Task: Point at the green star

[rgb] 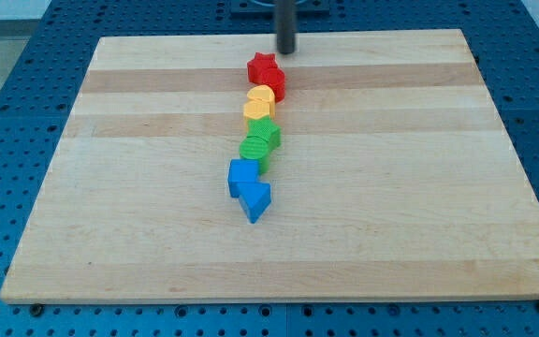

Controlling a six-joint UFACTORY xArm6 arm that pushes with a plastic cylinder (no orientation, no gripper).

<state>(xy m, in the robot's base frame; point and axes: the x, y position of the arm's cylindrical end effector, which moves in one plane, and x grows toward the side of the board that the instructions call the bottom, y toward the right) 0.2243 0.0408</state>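
Note:
Several blocks lie in one touching column down the middle of the wooden board (110,187). Two green blocks sit in its middle: the upper one (265,133) looks like the green star, the lower one (254,151) is rounder, and I cannot tell their shapes for sure. My tip (286,51) is near the view's top, just up and right of the red star (262,65). It is well above the green blocks and touches no block.
A second red block (275,85) sits under the red star. Below it come a yellow heart-like block (261,96) and another yellow block (256,113). Under the greens lie a blue cube-like block (242,175) and a blue wedge (256,200). A blue pegboard (26,94) surrounds the board.

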